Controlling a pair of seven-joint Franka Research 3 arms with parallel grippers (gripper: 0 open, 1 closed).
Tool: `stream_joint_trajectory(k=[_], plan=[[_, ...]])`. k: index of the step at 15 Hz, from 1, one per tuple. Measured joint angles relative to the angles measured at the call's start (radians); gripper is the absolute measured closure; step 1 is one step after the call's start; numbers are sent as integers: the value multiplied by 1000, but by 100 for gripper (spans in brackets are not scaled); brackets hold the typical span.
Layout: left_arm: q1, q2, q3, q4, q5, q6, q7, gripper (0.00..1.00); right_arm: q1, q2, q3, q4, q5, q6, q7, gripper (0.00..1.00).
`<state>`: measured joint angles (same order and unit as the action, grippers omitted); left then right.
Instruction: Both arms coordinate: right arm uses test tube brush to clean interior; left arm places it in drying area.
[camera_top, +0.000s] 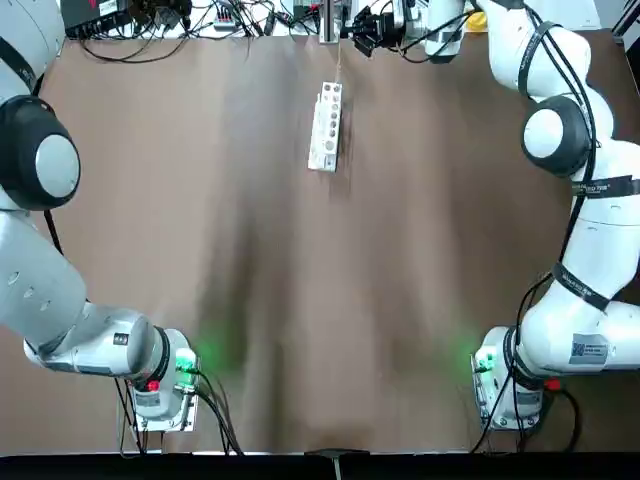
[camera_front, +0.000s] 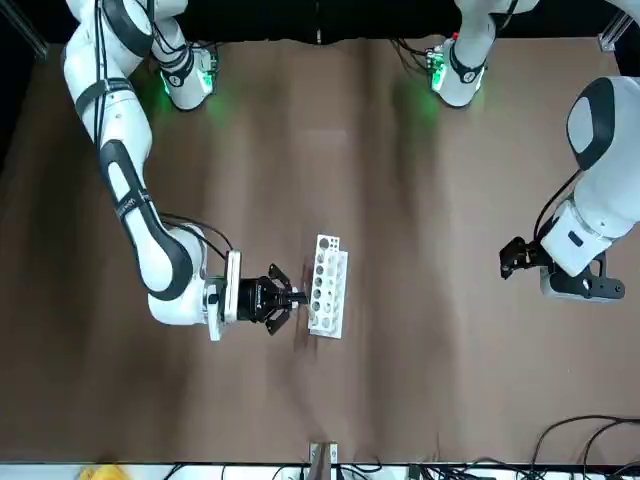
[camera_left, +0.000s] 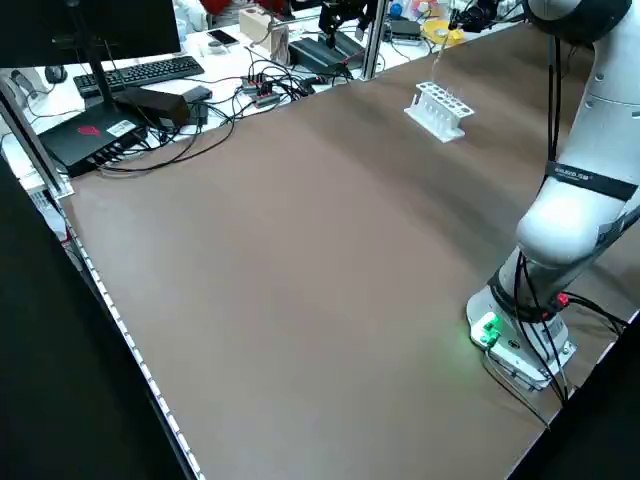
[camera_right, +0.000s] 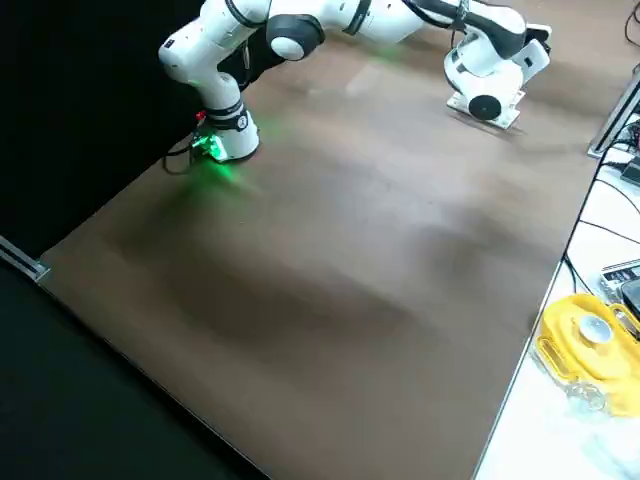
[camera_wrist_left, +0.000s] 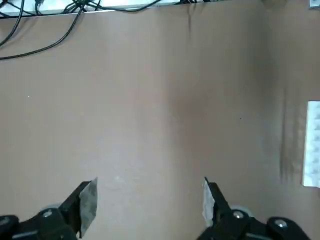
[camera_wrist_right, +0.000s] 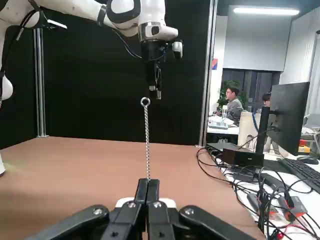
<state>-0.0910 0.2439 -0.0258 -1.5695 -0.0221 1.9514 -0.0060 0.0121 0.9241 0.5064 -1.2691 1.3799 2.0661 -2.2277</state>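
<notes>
— What is sitting nearest the arm bases?
— Bare brown table. Farther out, the white rack is lying near the far edge.
— And the right gripper?
— It is hovering sideways just beside the rack's far end, fingers pinched together on the test tube brush, which is upright, crosswise to them.
— The left gripper?
— It is hanging high over bare table, well apart from the rack, fingers spread wide and holding nothing.
</notes>
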Motion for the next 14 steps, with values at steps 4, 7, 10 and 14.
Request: stream_joint_trajectory(k=[4, 7, 10, 14], plan=[[0, 0, 0, 0, 0, 0, 0, 0, 3, 8, 0, 0, 0, 0, -28, 98], [0, 0, 0, 0, 1, 0, 0, 0, 8, 12, -4, -1, 0, 0, -36, 98], [0, 0, 1, 0, 1, 0, 1, 0, 11, 22, -8, -1, 0, 0, -62, 97], [0, 0, 0, 1, 1, 0, 3, 0, 33, 24, -37, -3, 0, -1, -74, 96]])
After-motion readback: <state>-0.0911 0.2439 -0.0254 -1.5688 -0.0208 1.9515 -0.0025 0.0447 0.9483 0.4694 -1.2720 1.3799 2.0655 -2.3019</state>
